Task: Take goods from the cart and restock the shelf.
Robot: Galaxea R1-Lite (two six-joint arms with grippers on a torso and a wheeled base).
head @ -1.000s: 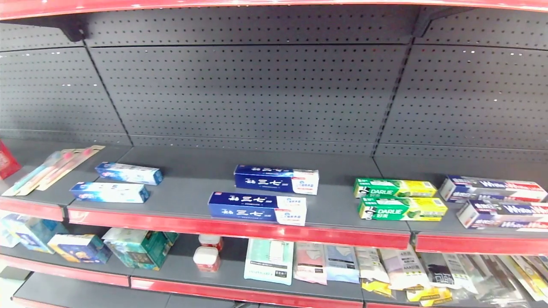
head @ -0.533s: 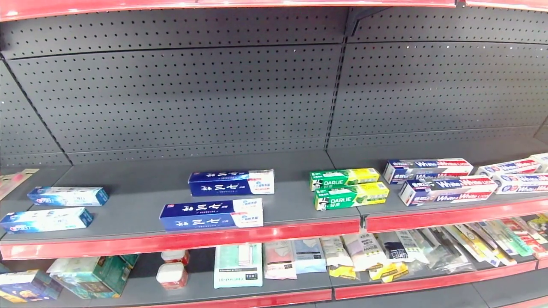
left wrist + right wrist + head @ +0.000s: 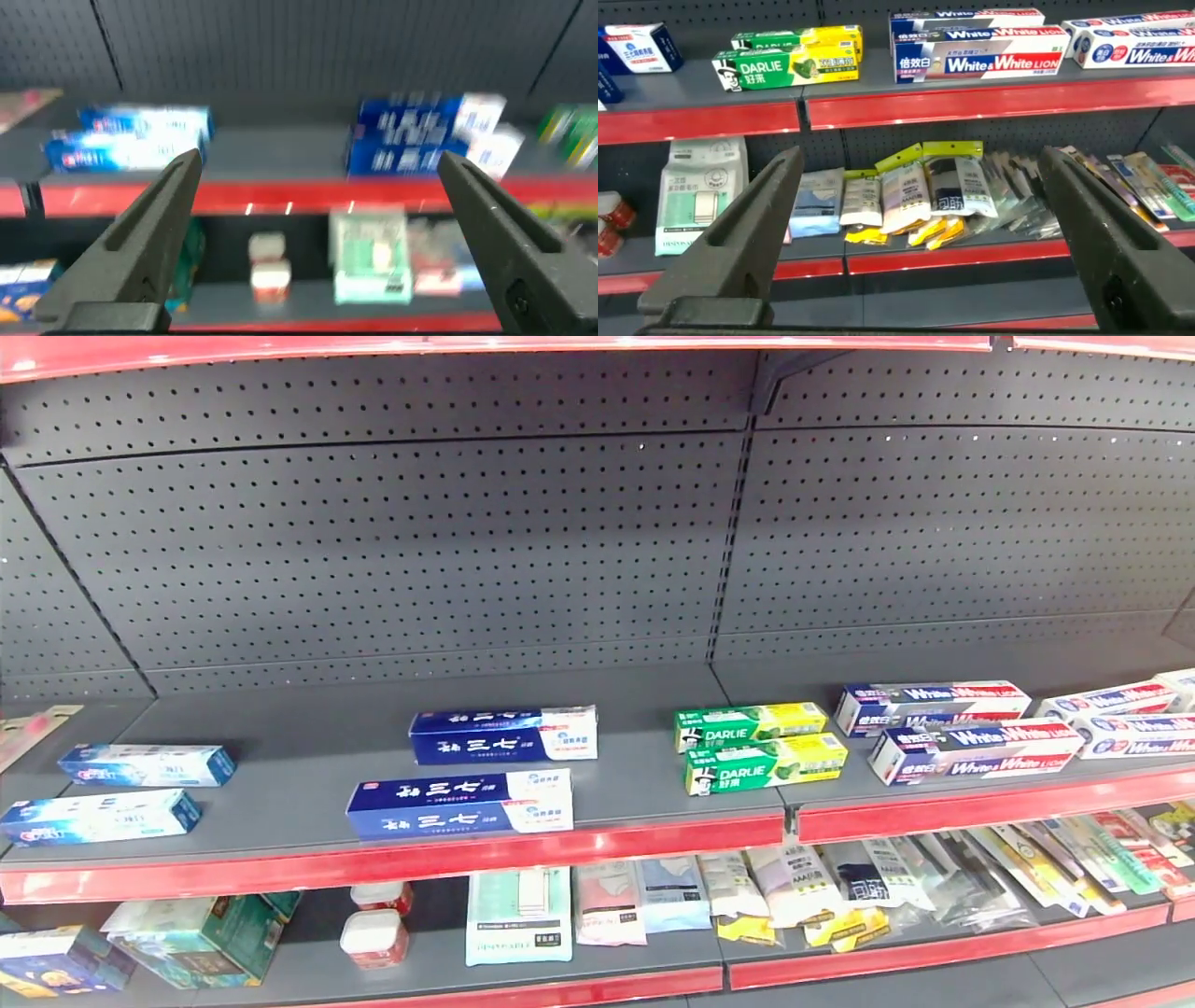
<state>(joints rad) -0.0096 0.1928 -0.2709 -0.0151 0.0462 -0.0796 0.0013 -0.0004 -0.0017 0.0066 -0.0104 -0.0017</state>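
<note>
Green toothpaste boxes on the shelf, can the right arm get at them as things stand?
Probably yes. The right gripper is open and empty, facing the shelf, and the green toothpaste boxes lie near the shelf's front edge with nothing in front of them. The distance is uncertain.

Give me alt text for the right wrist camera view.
The right gripper, open and empty, faces a store shelf with green toothpaste boxes and white toothpaste boxes on top and flat packets on the level below.
</note>
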